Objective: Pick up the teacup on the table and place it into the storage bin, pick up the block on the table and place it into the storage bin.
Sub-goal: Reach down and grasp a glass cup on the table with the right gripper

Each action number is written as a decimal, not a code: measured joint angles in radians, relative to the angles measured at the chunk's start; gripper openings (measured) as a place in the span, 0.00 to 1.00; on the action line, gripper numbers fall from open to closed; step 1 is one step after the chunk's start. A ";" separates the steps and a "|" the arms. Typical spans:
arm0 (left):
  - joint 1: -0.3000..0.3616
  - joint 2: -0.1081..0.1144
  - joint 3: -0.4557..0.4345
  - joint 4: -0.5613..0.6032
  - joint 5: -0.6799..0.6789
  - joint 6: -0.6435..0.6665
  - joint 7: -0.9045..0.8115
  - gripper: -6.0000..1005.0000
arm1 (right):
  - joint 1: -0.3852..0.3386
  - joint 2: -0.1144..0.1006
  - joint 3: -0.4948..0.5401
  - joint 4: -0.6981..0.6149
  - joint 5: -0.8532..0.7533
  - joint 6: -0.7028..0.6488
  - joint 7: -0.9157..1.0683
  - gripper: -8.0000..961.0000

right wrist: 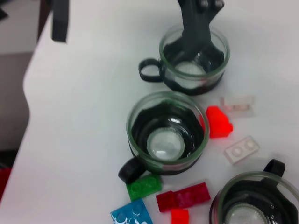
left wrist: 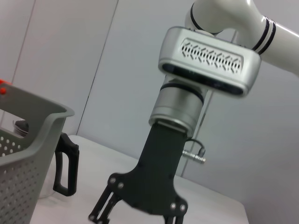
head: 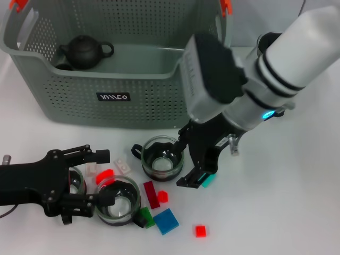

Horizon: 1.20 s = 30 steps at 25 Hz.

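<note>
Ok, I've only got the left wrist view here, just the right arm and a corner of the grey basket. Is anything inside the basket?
Observer: Yes, the head view shows a dark teapot inside the grey-green perforated storage bin.
Operator: Where does the right gripper end up?
Observer: The right gripper is open, low beside a glass teacup in a black holder. The left gripper is open, raised at the near left.
Operator: Any blocks?
Observer: Several lie loose on the table, including a blue square block and a small red block.
</note>
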 joint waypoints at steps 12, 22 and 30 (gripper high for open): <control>0.000 -0.009 0.000 0.002 0.000 -0.003 0.003 0.94 | 0.053 0.010 -0.224 0.016 -0.048 0.155 0.071 0.85; 0.000 -0.019 -0.006 0.003 0.000 -0.005 0.001 0.95 | 0.069 0.010 -0.321 0.019 -0.052 0.227 0.066 0.85; 0.011 -0.021 -0.006 0.004 0.000 -0.010 -0.003 0.95 | 0.066 0.017 -0.395 0.030 -0.042 0.292 0.061 0.83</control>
